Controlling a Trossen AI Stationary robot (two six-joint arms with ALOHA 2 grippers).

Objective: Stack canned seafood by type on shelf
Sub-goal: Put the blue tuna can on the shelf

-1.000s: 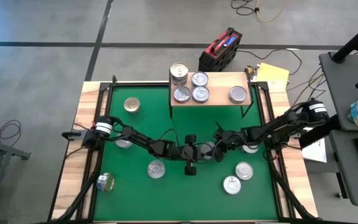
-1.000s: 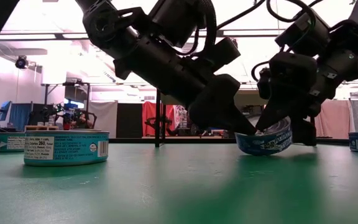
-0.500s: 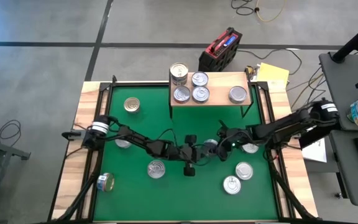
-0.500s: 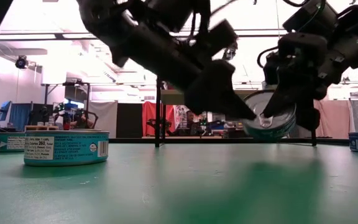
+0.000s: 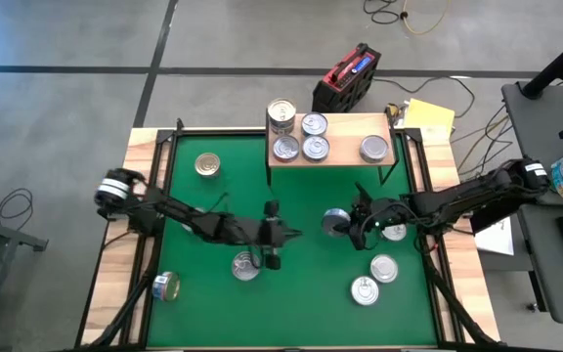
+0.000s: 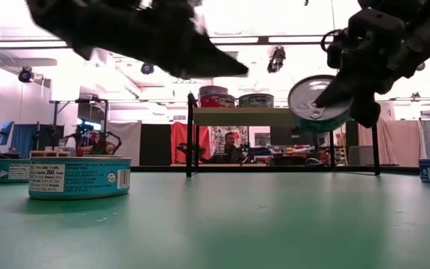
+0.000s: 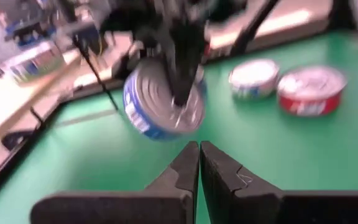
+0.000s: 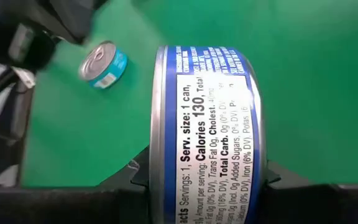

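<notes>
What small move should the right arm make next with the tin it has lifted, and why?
Probably carry it left, toward the left gripper, and hold it there for that gripper to take. The right gripper holds a blue-labelled can, tilted on edge and clear of the mat, while the shelf already bears several tins. The left gripper, jaws shut, is off to the side.

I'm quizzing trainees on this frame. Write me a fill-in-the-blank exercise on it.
1. The right claw holds a blue-labelled can ____ the green mat.
2. The left claw is ____ and holds nothing.
3. On the shelf, the only stack stands at its ____ end in the high view.

Missing words: above; shut; left
</notes>
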